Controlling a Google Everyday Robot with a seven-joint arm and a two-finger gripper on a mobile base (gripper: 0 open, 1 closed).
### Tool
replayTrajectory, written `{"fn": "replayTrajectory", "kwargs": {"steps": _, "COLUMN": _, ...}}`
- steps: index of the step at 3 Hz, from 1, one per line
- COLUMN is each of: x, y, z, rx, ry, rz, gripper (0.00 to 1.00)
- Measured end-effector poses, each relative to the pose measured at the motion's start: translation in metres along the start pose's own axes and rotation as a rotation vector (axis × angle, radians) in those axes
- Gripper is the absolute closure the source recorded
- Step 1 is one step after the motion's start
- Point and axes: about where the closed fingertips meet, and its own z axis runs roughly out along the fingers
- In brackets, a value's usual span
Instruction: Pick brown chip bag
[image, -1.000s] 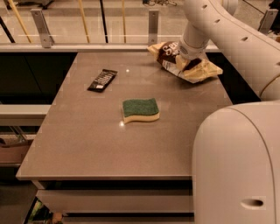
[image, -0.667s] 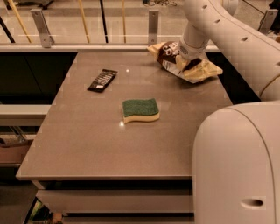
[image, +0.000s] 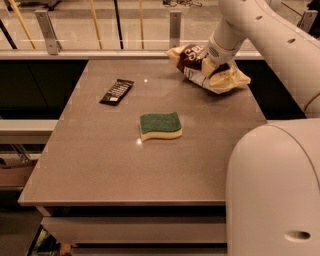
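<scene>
The brown chip bag (image: 192, 56) is at the table's far right, a wrinkly foil bag with a dark brown middle, white lettering and pale yellow ends. My gripper (image: 212, 64) comes down from the arm at the upper right onto the bag's middle and is shut on it. The foil is bunched around the gripper. The bag is tilted, its left end raised off the tabletop and its right end (image: 231, 80) low near the table's right edge. The fingertips are hidden by the wrist and the foil.
A green sponge (image: 160, 125) lies in the middle of the grey table (image: 100, 160). A small flat dark wrapper (image: 117, 91) lies at the far left. A railing (image: 174, 27) runs behind the table. My pale arm body (image: 275, 190) fills the lower right.
The gripper and the bag have shifted slightly up and to the left, and the bag's left end has lifted a little. The sponge and the wrapper have not moved.
</scene>
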Motion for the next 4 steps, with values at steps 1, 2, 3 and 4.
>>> {"fn": "replayTrajectory", "kwargs": {"steps": 1, "x": -0.013, "y": 0.0, "z": -0.031, "rx": -0.024, "ry": -0.065, "rz": -0.045, "gripper": 1.0}}
{"fn": "replayTrajectory", "kwargs": {"steps": 2, "x": -0.024, "y": 0.0, "z": -0.051, "rx": -0.059, "ry": -0.133, "rz": -0.079, "gripper": 1.0}}
{"fn": "replayTrajectory", "kwargs": {"steps": 3, "x": -0.034, "y": -0.003, "z": -0.071, "rx": -0.097, "ry": -0.237, "rz": -0.109, "gripper": 1.0}}
{"fn": "replayTrajectory", "kwargs": {"steps": 4, "x": -0.041, "y": -0.007, "z": -0.088, "rx": -0.124, "ry": -0.332, "rz": -0.124, "gripper": 1.0}}
